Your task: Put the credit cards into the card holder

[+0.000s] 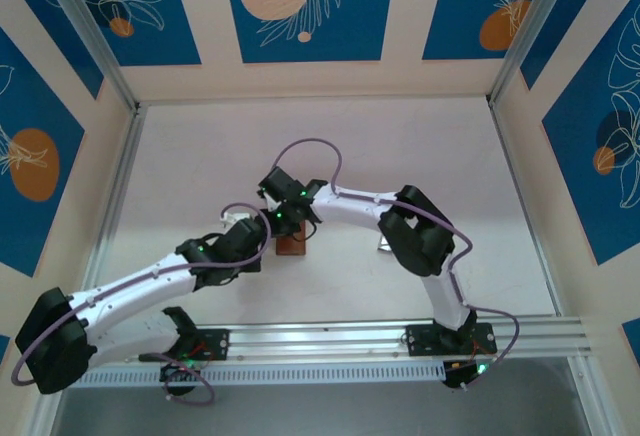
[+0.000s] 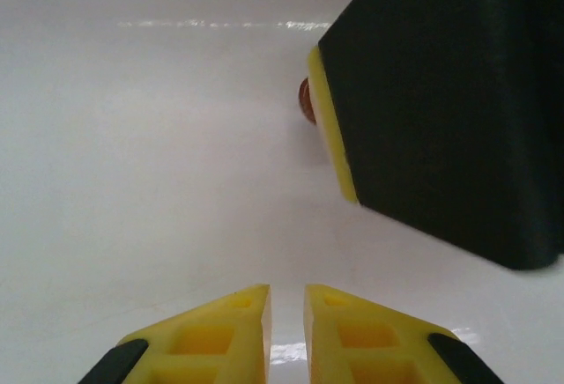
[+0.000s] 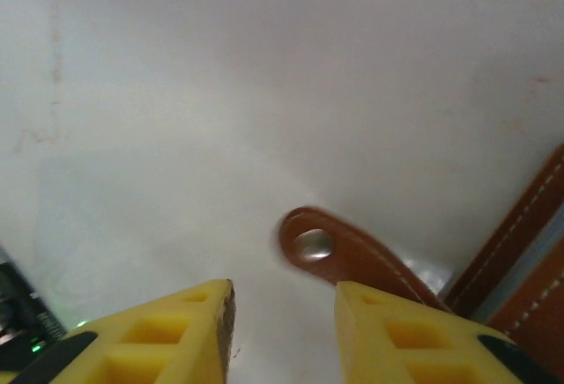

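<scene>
The card holder (image 1: 291,246) is a small reddish-brown wallet lying on the white table, mid-table between both arms. In the right wrist view its strap with the pale snap button (image 3: 314,243) lies flat on the table, and its stitched body (image 3: 529,252) sits at the right edge. My right gripper (image 3: 284,300) is open just short of the strap, holding nothing; from above it (image 1: 290,224) hangs over the wallet. My left gripper (image 2: 288,300) has a narrow gap between its fingers with bare table showing through. A small grey flat piece (image 1: 385,246), perhaps one of the credit cards, lies by the right arm's elbow.
In the left wrist view, the right gripper's black finger with its yellow pad (image 2: 330,129) stands close ahead on the right, with a bit of brown strap (image 2: 306,100) behind it. Walls enclose the table (image 1: 200,156) on three sides. A metal rail (image 1: 330,336) runs along the near edge.
</scene>
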